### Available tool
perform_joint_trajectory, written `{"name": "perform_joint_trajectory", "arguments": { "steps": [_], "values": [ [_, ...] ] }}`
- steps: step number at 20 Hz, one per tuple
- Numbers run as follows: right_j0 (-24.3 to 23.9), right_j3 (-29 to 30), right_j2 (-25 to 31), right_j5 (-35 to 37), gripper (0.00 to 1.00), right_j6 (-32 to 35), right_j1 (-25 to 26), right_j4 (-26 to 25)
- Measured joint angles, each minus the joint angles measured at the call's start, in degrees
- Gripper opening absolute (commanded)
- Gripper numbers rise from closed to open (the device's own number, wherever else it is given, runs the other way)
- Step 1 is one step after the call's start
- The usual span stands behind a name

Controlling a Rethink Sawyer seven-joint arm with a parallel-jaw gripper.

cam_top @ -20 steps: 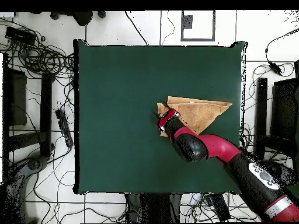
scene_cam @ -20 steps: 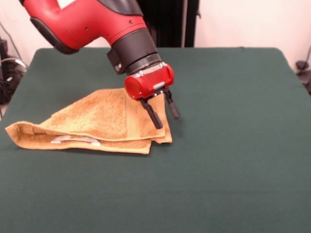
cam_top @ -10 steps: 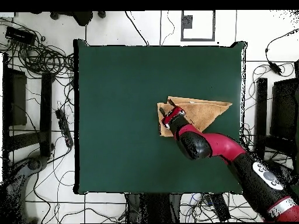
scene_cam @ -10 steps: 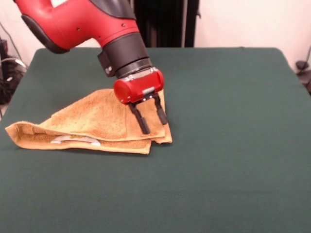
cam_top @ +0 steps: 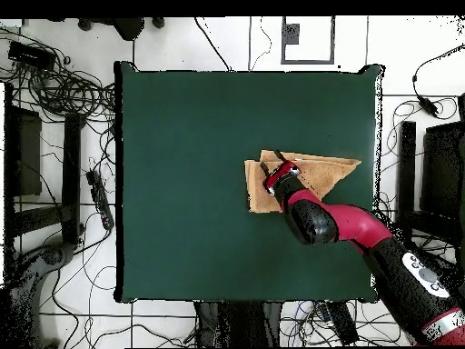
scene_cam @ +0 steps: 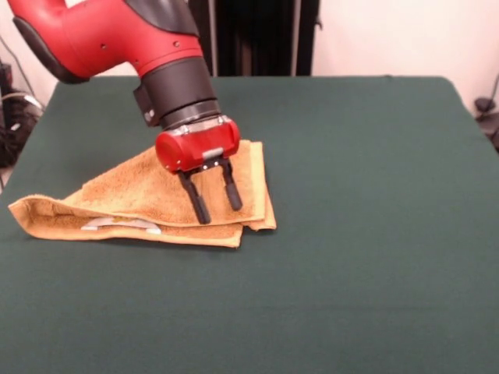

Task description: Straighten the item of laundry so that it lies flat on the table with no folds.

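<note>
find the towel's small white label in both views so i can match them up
Front view: the white label lies on the towel near its lower left edge.
Overhead view: no label can be made out on the towel.
Shared landmark: the gripper, open over the towel.

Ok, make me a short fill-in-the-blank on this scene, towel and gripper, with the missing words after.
1. The towel lies ____ on the table, not flat.
2. The gripper has its two fingers ____, with nothing between them.
3. The gripper hangs over the ____.
4. The towel's label is ____ in colour.

Missing words: folded; open; towel; white
</note>
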Motion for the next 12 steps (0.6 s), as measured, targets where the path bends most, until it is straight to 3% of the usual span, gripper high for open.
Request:
{"name": "perform_joint_trajectory", "arguments": {
  "steps": [12],
  "values": [
    [4.11,-3.88,-4.54,-0.01,1.0,0.0,0.06,0.02]
  ]
}}
